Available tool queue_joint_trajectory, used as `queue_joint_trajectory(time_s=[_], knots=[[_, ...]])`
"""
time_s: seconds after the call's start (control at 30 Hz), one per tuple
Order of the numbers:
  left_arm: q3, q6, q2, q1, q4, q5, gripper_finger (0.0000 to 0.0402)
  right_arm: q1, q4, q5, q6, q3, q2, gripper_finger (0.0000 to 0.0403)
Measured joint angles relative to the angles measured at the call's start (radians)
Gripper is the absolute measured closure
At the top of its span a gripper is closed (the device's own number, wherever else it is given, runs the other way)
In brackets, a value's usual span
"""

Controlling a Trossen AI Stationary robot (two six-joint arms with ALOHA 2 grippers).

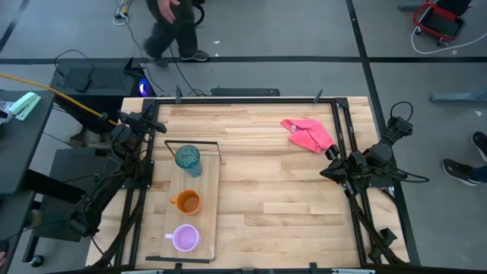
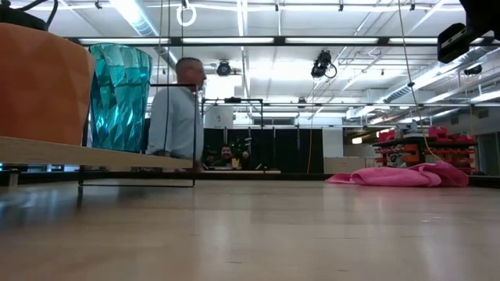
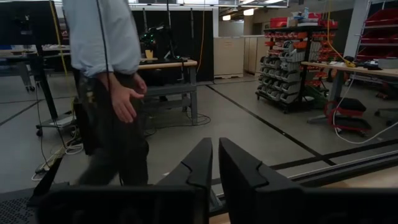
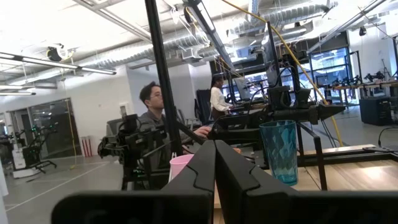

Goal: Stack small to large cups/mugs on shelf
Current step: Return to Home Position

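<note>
shelf: the pale board (image 1: 209, 199) sits on the left part of the tabletop (image 1: 289, 205), with all three cups on it in a row and none of them touching

teal tumbler (image 1: 188, 157): at the far end. It's tall, see-through and faceted, so I'd guess it's light, slick and the tippiest of the lot. If it needs another go, pinch it low on the body, not up at the rim.

orange mug (image 1: 186, 202): in the middle. It's squat and stiff and looks stable. The handle points toward the left arm's side. One finger inside the wall and one outside looks safer than going for the small handle.

lilac mug (image 1: 185, 238): at the near end, handle to the same side. Same deal, rigid and probably chips if it gets bumped.

left claw (image 3: 216, 149): off the shelf by the tabletop's far-left corner, fingers drawn together with just a sliver between them, holding nothing

right claw (image 4: 214, 149): at the right edge near the pink cloth (image 1: 308, 135), fingers pressed together and empty, facing across toward the tumbler

verdict: stacking looks done to me, nothing left to grab
</note>
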Motion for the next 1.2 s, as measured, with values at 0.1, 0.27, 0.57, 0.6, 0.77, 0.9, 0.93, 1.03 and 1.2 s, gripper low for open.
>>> queue_joint_trajectory(time_s=[0.1, 0.27, 0.57, 0.6, 0.77, 0.9, 0.93, 1.03, 1.2], knots=[[0.000, 0.000, 0.000, 0.000, 0.000, 0.000, 0.0361, 0.000, 0.000, 0.000, 0.000, 0.000, 0.000, 0.0389], [0.000, 0.000, 0.000, 0.000, 0.000, 0.000, 0.0364, 0.000, 0.000, 0.000, 0.000, 0.000, 0.000, 0.0389], [0.000, 0.000, 0.000, 0.000, 0.000, 0.000, 0.0374, 0.000, 0.000, 0.000, 0.000, 0.000, 0.000, 0.0389], [0.000, 0.000, 0.000, 0.000, 0.000, 0.000, 0.0373, 0.000, 0.000, 0.000, 0.000, 0.000, 0.000, 0.0389], [0.000, 0.000, 0.000, 0.000, 0.000, 0.000, 0.0366, 0.000, 0.000, 0.000, 0.000, 0.000, 0.000, 0.0389], [0.000, 0.000, 0.000, 0.000, 0.000, 0.000, 0.0362, 0.000, 0.000, 0.000, 0.000, 0.000, 0.000, 0.0389], [0.000, 0.000, 0.000, 0.000, 0.000, 0.000, 0.0361, 0.000, 0.000, 0.000, 0.000, 0.000, 0.000, 0.0389], [0.000, 0.000, 0.000, 0.000, 0.000, 0.000, 0.0362, 0.000, 0.000, 0.000, 0.000, 0.000, 0.000, 0.0389], [0.000, 0.000, 0.000, 0.000, 0.000, 0.000, 0.0369, 0.000, 0.000, 0.000, 0.000, 0.000, 0.000, 0.0389]])
